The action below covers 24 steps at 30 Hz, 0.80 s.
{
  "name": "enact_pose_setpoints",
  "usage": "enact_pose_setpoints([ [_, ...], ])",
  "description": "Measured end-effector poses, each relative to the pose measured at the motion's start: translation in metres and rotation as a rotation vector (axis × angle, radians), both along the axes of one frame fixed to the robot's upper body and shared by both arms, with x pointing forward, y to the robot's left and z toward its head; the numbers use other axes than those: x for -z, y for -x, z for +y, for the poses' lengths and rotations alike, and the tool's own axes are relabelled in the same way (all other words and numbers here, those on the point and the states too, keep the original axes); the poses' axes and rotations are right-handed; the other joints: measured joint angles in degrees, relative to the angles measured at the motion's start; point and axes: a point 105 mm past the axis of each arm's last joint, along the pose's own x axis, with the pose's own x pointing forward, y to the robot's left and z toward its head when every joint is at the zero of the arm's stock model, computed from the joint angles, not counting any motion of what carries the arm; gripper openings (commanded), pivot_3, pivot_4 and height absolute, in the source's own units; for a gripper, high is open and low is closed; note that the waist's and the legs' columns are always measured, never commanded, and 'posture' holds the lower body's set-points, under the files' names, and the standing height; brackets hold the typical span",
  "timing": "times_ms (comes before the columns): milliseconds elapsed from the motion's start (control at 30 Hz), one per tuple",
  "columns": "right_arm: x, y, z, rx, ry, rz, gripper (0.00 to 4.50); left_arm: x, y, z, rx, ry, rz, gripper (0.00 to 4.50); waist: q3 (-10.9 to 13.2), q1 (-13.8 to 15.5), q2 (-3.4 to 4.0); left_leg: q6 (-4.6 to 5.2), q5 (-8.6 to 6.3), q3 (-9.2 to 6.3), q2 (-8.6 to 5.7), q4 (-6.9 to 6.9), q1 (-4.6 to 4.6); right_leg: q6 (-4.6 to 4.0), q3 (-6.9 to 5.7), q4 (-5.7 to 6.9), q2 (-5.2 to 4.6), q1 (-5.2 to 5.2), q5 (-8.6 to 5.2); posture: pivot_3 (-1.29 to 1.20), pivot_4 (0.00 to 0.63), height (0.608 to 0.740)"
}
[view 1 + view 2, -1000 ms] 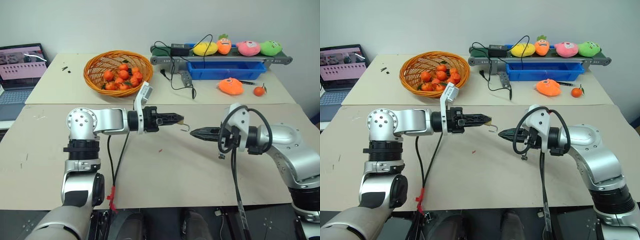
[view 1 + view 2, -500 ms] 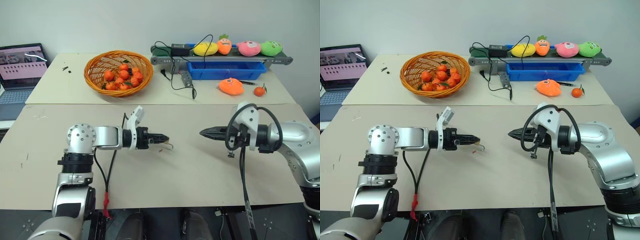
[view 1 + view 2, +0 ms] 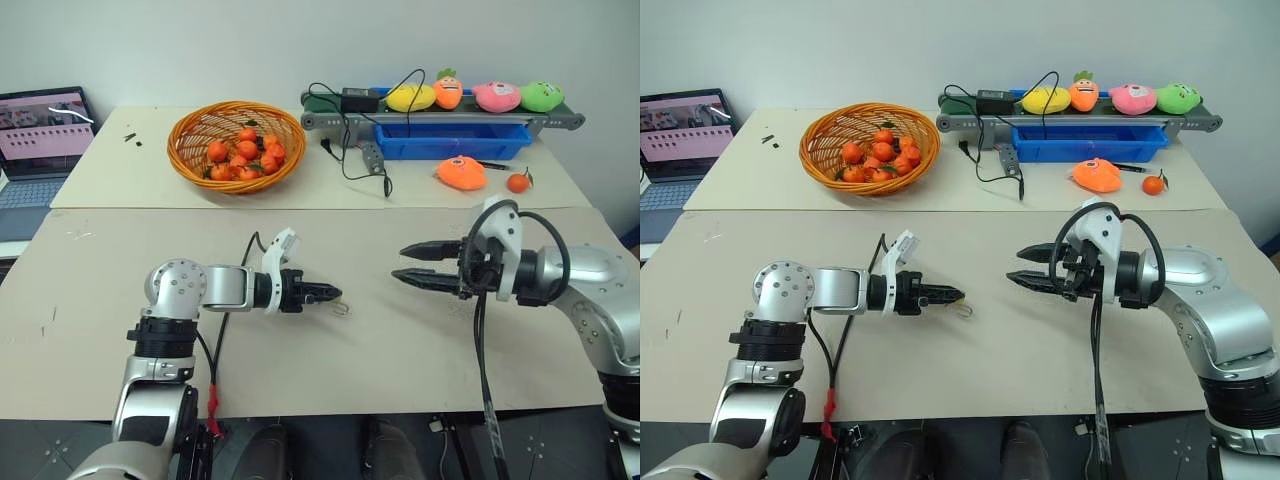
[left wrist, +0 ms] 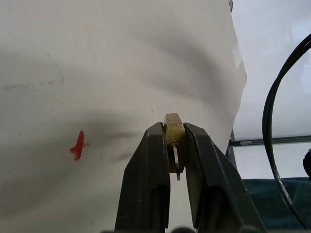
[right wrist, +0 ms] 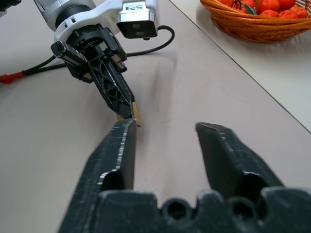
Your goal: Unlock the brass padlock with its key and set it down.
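**Padlock pinched in left end effector, right one spread and empty**

Left end effector [image 3: 952,296] is clamping the brass padlock [image 4: 173,133] between its two black fingers [image 4: 148,165], low over the tabletop [image 3: 970,375]. In the left wrist view the gold body is sitting right at the fingertips, with a thin silver piece hanging between the fingers; can't tell whether that is the shackle or the key. From the head camera a small silver loop is poking out past the fingertips, just above the tabletop surface; touching or not, can't tell.

Right end effector [image 3: 412,265] is standing released, fingers [image 5: 116,150] clearly apart, nothing between them. It is sitting well to the right of the padlock, pointing back toward it, raised off the tabletop. Its wrist view is looking straight at the left end effector and the brass body at its tip.

A red mark [image 4: 77,146] is lying on the tabletop near the padlock, beside the left fingers.

Further back from the padlock, on the far tabletop: a wicker basket [image 3: 190,160] of small oranges [image 3: 244,150], a blue tray [image 3: 450,140], and a rail with plush toys [image 3: 470,94] behind the tray. One orange plush [image 3: 461,172] and a loose orange [image 3: 517,182] are lying in front of the tray. A laptop [image 3: 40,140] is sitting far left of the basket.
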Motion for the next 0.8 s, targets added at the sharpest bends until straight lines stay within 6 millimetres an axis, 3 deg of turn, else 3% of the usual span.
enact_pose_setpoints([
  [33,0.000,0.001,0.000,-0.004,0.003,0.005,4.05,0.002,-0.001,-0.001,-0.007,0.006,0.008,0.04,0.00,0.01,0.00,0.00,0.00,0.00,0.00,0.00,0.00,0.00,0.00,0.00,0.00,0.00,0.00,0.00,0.150,0.740],
  [100,0.000,0.002,0.000,-0.006,0.005,0.008,4.40,0.004,-0.003,-0.002,-0.014,0.014,0.020,0.04,0.00,0.03,0.00,0.01,-0.01,0.00,0.00,0.01,0.00,0.00,0.00,0.00,0.00,0.00,0.00,0.00,0.150,0.740],
  [433,0.003,0.006,0.000,0.007,0.050,-0.003,4.40,0.018,-0.009,-0.016,-0.064,0.039,0.084,0.04,0.00,0.07,-0.01,0.04,-0.03,0.01,0.00,0.02,-0.01,0.00,0.01,0.00,0.00,0.01,0.00,0.00,0.150,0.740],
  [500,0.003,0.005,-0.001,0.011,0.055,-0.005,4.50,0.022,-0.009,-0.014,-0.075,0.027,0.092,1.04,0.00,0.05,-0.01,0.05,-0.03,0.01,0.00,0.02,-0.01,0.00,0.02,0.00,0.00,0.01,0.00,0.00,0.150,0.740],
  [533,0.003,0.005,-0.001,0.012,0.056,-0.005,4.50,0.024,-0.010,-0.013,-0.080,0.017,0.093,1.14,0.00,0.05,-0.01,0.05,-0.03,0.01,0.01,0.02,-0.01,0.00,0.01,0.00,0.00,0.00,0.00,0.00,0.150,0.740],
  [800,0.003,0.006,-0.001,0.011,0.057,-0.009,4.50,0.017,-0.014,-0.001,-0.074,-0.040,0.032,4.05,-0.02,-0.13,-0.02,0.06,-0.03,0.01,0.04,0.02,0.05,-0.01,0.02,0.03,0.02,0.06,0.01,0.00,0.150,0.740],
])
